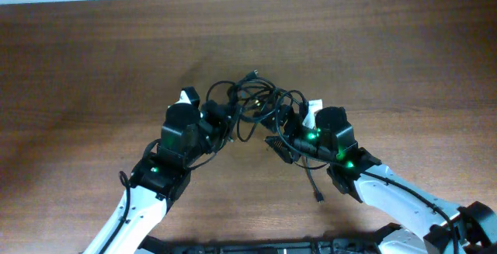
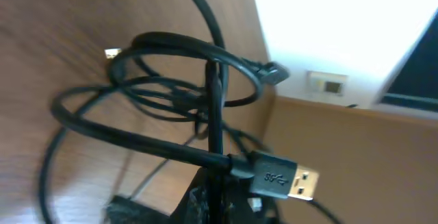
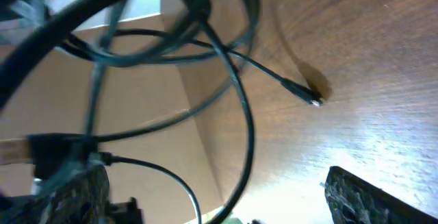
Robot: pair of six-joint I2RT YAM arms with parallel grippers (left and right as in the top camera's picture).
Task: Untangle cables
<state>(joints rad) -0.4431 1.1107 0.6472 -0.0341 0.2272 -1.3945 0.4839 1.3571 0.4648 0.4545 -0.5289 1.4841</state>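
The cables (image 1: 248,102) are a knot of thin black cords in the middle of the wooden table, lifted between my two grippers. My left gripper (image 1: 220,120) is at the knot's left side. In the left wrist view it (image 2: 215,200) is shut on one upright cord, with a USB plug (image 2: 291,180) lying just beside the jaws and loops (image 2: 185,46) beyond. My right gripper (image 1: 281,139) is at the knot's right side. In the right wrist view it (image 3: 219,196) is wide open, a cord hanging between its fingers untouched. A small plug (image 3: 304,94) rests on the table.
One loose cord end (image 1: 319,198) trails toward the front of the table by my right arm. The bare wooden table (image 1: 93,60) stretches left, right and behind the knot. A black bar (image 1: 256,246) runs along the front edge.
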